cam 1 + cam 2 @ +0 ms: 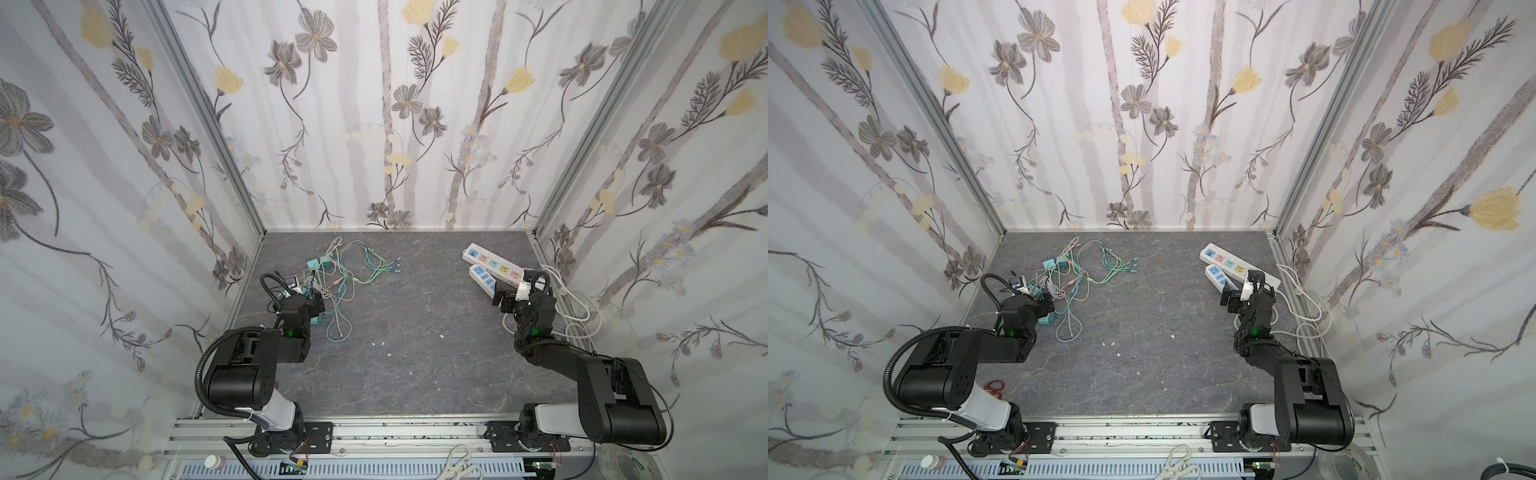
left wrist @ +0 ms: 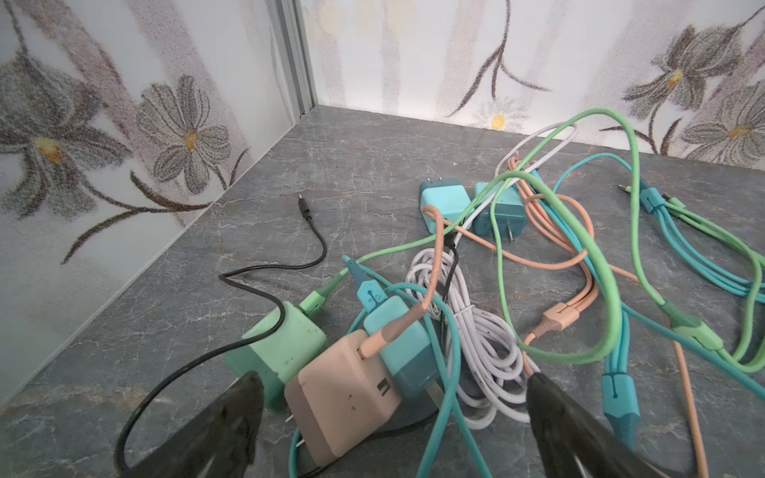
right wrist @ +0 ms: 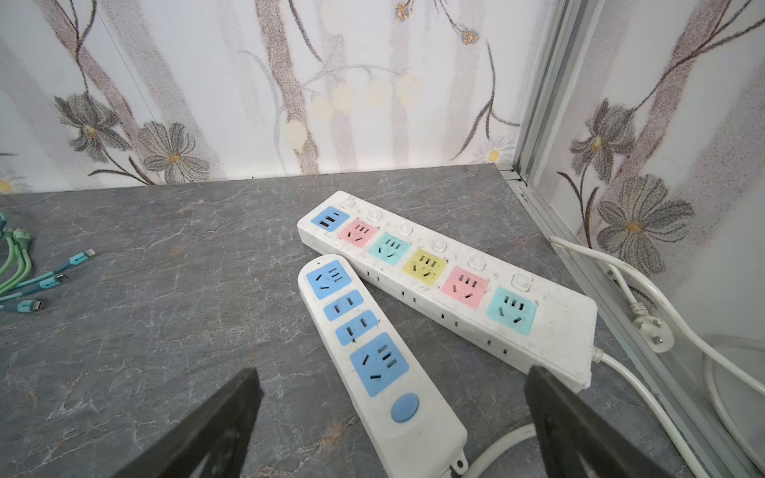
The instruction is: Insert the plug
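Several charger plugs lie in a cable tangle [image 1: 332,282] at the left of the grey table. In the left wrist view a pink plug [image 2: 343,397] lies on its side between a green plug [image 2: 281,351] and a teal plug [image 2: 397,343]. My left gripper [image 2: 393,383] hangs open just above them, its fingers on either side of the pink and teal plugs, gripping nothing. At the right, a long power strip [image 3: 447,277] with coloured sockets lies beside a short one [image 3: 372,351] with blue sockets. My right gripper [image 3: 393,374] stands open over the short strip's near end, empty.
Two more teal plugs [image 2: 467,207] sit farther back in the tangle, and a thin black cable [image 2: 265,273] runs toward the left wall. White power cords [image 1: 582,307] loop along the right wall rail. Cable ends [image 3: 54,277] lie mid-table. Scissors [image 1: 457,461] rest on the front frame.
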Tool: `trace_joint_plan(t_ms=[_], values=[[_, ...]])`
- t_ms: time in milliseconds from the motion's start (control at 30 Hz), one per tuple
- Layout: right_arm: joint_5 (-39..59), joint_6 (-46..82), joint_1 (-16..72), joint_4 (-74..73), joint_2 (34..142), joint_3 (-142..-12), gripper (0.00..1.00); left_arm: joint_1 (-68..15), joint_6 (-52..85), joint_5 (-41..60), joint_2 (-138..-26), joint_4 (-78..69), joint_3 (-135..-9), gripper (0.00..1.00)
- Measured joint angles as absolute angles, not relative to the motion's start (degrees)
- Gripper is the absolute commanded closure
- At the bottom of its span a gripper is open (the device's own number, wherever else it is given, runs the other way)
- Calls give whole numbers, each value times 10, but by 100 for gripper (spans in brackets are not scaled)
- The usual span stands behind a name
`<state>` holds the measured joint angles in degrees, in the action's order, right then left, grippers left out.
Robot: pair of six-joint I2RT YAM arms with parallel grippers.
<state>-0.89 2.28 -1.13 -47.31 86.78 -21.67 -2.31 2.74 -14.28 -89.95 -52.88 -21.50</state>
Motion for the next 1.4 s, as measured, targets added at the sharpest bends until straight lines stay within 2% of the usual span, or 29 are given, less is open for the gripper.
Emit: trace_joint_plan(t_ms=[1233, 1400], values=[[-9, 23, -12, -473, 868, -217, 1, -23, 27, -143, -899, -529, -215, 0], [-8, 23, -12, -407, 832, -255, 0, -32, 21, -145, -858, -494, -222, 0]])
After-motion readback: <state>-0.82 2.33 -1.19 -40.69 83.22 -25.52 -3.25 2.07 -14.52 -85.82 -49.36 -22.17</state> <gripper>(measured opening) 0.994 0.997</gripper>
